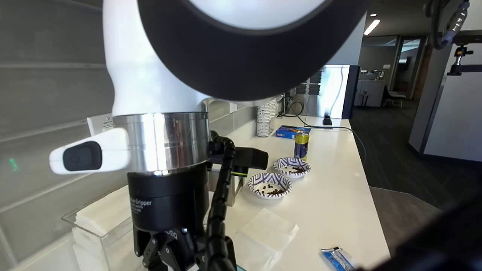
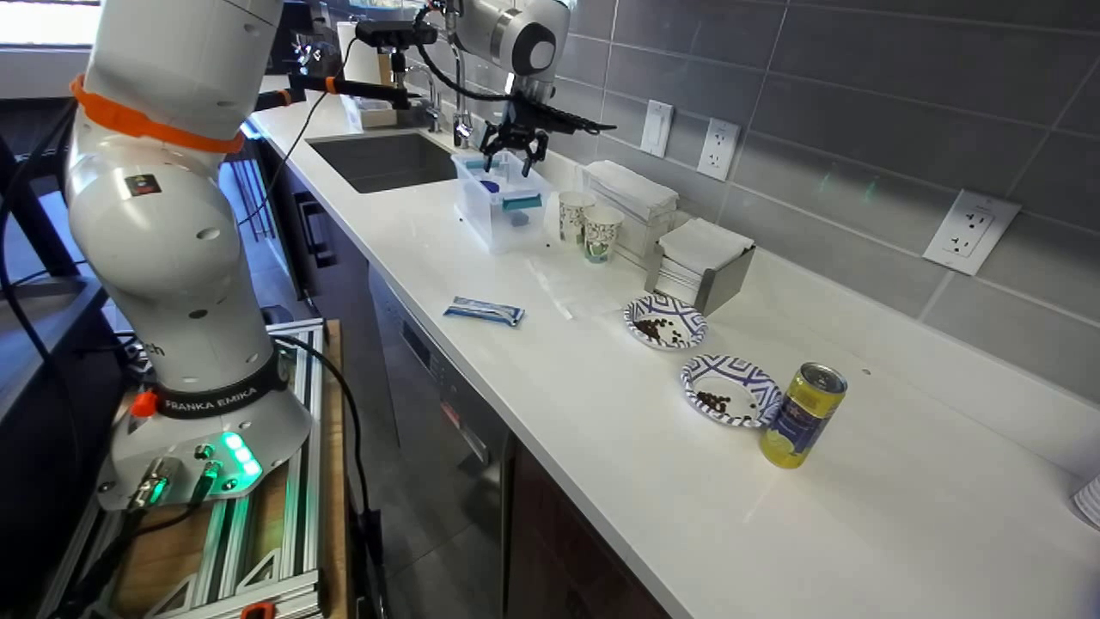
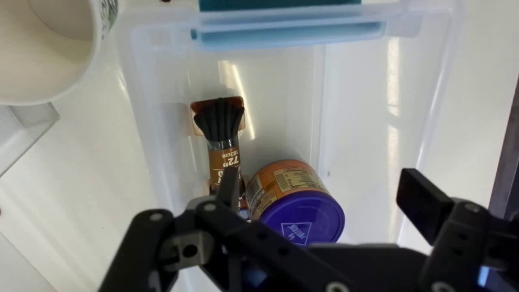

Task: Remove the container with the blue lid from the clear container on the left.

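Note:
The container with the blue lid (image 3: 310, 217) lies tilted inside the clear container (image 3: 357, 101), its blue lid turned towards the wrist camera and its orange body behind. In an exterior view a bit of the blue lid (image 2: 490, 186) shows inside the clear container (image 2: 481, 219), which has teal handles. My gripper (image 3: 324, 191) is open and empty. It points down above the clear container, also seen in an exterior view (image 2: 509, 163). The blue-lidded container is between the fingers in the wrist view, nearer the left finger, which with the linkage hides part of it.
A brown-labelled bundle of black laces (image 3: 221, 134) lies beside the tub, inside. Paper cups (image 2: 574, 215) and a napkin box (image 2: 632, 193) stand close by. Patterned bowls (image 2: 664, 321), a can (image 2: 803, 415), a wrapped bar (image 2: 484, 311) and a sink (image 2: 378, 163) are further off.

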You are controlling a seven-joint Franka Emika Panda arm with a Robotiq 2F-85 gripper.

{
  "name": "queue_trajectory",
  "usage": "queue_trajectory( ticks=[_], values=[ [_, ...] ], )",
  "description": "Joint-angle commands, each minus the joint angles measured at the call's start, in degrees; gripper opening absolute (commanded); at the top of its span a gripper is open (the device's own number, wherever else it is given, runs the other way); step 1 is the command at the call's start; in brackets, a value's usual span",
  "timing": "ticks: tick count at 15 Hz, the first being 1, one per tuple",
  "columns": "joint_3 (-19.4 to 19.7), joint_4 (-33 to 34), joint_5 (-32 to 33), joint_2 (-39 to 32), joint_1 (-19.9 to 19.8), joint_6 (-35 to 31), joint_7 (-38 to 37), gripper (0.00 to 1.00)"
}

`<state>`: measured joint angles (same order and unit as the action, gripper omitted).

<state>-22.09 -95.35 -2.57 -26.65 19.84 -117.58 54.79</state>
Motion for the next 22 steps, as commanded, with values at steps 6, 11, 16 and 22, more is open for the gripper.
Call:
queue_trajectory(
  ticks=[6,11,16,22],
  values=[
    [1.22,-14.20,2.54,5.07,0.52,-14.33,-9.56,1.00],
    [1.96,-24.55,6.68,11.09,-0.87,-22.42,-14.72,1.00],
    [1.64,-32.51,7.15,17.95,-2.43,-20.55,-14.57,1.00],
    [2.42,-39.99,6.80,23.60,-3.47,-19.85,-13.74,1.00]
  ],
)
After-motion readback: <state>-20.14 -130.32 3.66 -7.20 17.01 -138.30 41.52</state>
